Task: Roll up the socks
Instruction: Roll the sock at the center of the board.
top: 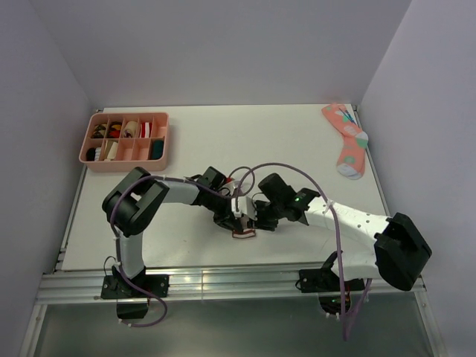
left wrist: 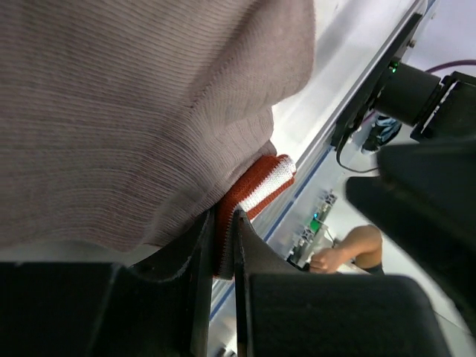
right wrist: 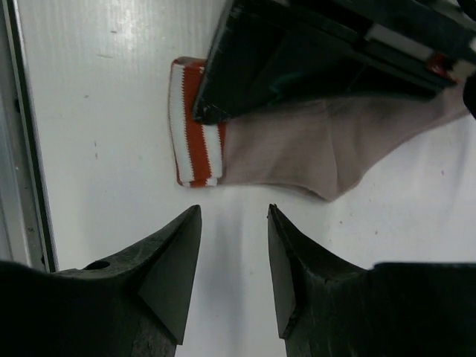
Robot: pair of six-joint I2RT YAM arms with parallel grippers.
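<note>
The taupe-brown sock (right wrist: 312, 145) with a red-and-white striped cuff (right wrist: 195, 134) lies on the white table near the front middle; only a small part of it (top: 244, 233) shows in the top view. My left gripper (left wrist: 224, 216) is shut on the cuff (left wrist: 260, 182), with the sock's body (left wrist: 134, 111) bunched over it. The left gripper (top: 235, 221) covers most of the sock from above. My right gripper (right wrist: 234, 210) is open and empty, just short of the sock's near edge, and it sits beside the left one (top: 258, 218). The dark green sock is in the pink tray.
A coral-pink spotted sock (top: 348, 138) lies at the back right corner. A pink compartment tray (top: 161, 154) with small items stands at the back left. The table's metal front rail (top: 223, 281) runs under the arm bases.
</note>
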